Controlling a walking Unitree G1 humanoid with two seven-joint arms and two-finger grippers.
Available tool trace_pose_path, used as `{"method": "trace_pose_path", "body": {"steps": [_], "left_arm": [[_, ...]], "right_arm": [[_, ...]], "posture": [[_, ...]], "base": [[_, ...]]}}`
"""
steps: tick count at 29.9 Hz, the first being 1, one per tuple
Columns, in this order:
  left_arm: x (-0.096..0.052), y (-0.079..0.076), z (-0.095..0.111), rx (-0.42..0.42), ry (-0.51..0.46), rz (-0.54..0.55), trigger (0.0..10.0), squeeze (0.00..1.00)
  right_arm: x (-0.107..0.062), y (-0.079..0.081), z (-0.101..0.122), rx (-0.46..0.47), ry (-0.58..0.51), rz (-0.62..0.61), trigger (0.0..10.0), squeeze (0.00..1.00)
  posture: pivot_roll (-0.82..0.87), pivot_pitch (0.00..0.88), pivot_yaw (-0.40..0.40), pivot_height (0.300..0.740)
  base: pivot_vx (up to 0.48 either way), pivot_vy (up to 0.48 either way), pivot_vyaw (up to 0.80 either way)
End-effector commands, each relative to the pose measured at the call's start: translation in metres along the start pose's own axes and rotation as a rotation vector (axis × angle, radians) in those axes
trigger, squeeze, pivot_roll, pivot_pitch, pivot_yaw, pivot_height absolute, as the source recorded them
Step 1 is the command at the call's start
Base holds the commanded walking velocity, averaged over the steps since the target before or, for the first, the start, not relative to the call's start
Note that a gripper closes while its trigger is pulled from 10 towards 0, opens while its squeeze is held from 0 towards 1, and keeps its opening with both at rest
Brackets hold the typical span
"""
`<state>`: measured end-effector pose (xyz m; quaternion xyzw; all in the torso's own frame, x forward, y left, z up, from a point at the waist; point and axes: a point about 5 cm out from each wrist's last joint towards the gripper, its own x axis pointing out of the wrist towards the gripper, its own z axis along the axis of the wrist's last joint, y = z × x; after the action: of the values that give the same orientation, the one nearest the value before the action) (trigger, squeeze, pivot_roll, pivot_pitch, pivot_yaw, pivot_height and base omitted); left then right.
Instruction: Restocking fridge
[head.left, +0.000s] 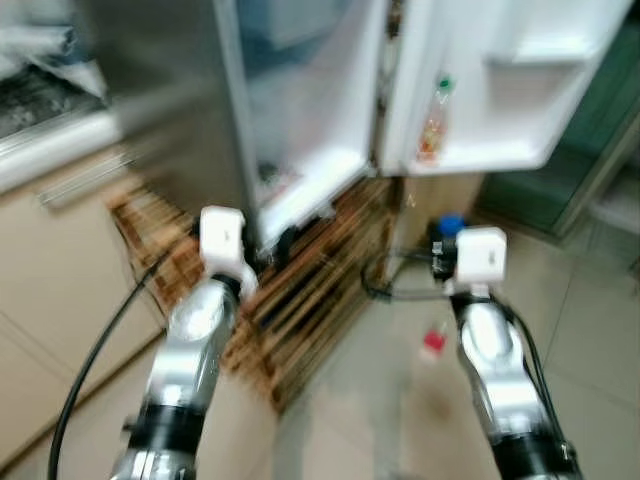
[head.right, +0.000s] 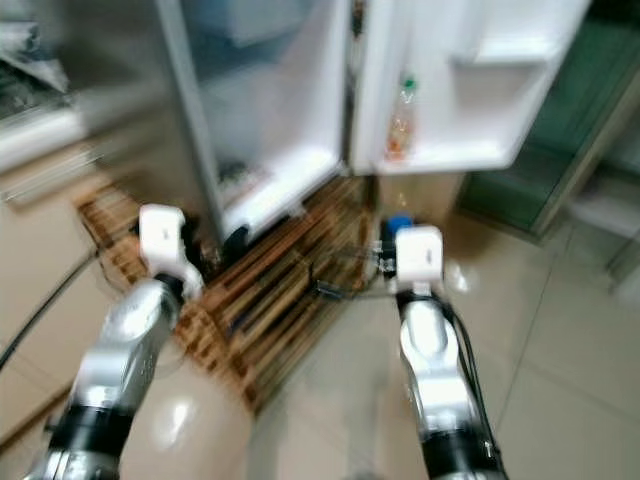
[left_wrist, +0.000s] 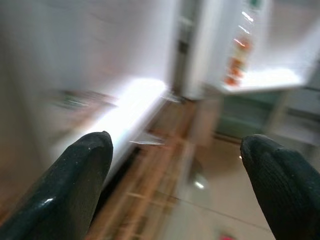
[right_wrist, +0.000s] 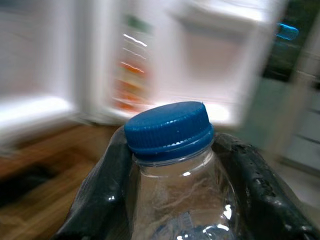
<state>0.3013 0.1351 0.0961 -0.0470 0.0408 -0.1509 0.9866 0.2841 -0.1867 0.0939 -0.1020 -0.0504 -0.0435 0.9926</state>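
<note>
- Right wrist view: your right tool (right_wrist: 172, 200) pinches a blue-capped bottle (right_wrist: 172, 165), carried toward the open fridge (head.left: 300, 130).
- Left tool (left_wrist: 175, 175) is spread, empty.
- Next, probably: reach the far door shelf (head.left: 480, 155).

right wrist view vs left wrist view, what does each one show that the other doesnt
Right wrist view: a clear bottle with a blue cap, clamped between the right gripper's black fingers.

Left wrist view: the left gripper with its fingers spread wide and nothing between them, and the bright lower edge of the open fridge above the wooden slatted rack.

Both, blurred: the open fridge door with an orange-labelled bottle standing in its shelf.
</note>
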Motion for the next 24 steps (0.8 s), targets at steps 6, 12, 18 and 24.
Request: {"method": "trace_pose_path", "body": {"steps": [6,12,18,24], "left_arm": [[0.001,-0.013,0.002,0.082,-0.009,-0.073,10.0,0.0],[0.006,-0.012,0.007,0.092,-0.026,-0.031,10.0,0.0],[0.008,-0.011,0.008,0.101,-0.035,0.006,10.0,0.0],[0.013,-0.008,0.013,0.094,-0.042,0.043,10.0,0.0]], "right_arm": [[0.0,-0.002,0.005,0.004,-0.033,-0.022,0.0,0.0],[0.006,0.005,0.011,0.012,-0.058,-0.001,0.0,0.0],[0.007,0.006,0.013,0.007,-0.071,0.01,0.0,0.0],[0.008,0.007,0.015,-0.011,-0.074,0.016,0.0,0.0]], "posture": [[-0.14,0.0,0.018,0.74],[-0.14,0.0,0.017,0.74],[-0.14,0.0,0.014,0.74],[-0.15,0.0,0.014,0.74]], "base": [[0.0,0.0,-0.8],[0.271,-0.289,-0.13],[0.371,-0.301,0.0],[0.386,-0.28,0.12]]}}
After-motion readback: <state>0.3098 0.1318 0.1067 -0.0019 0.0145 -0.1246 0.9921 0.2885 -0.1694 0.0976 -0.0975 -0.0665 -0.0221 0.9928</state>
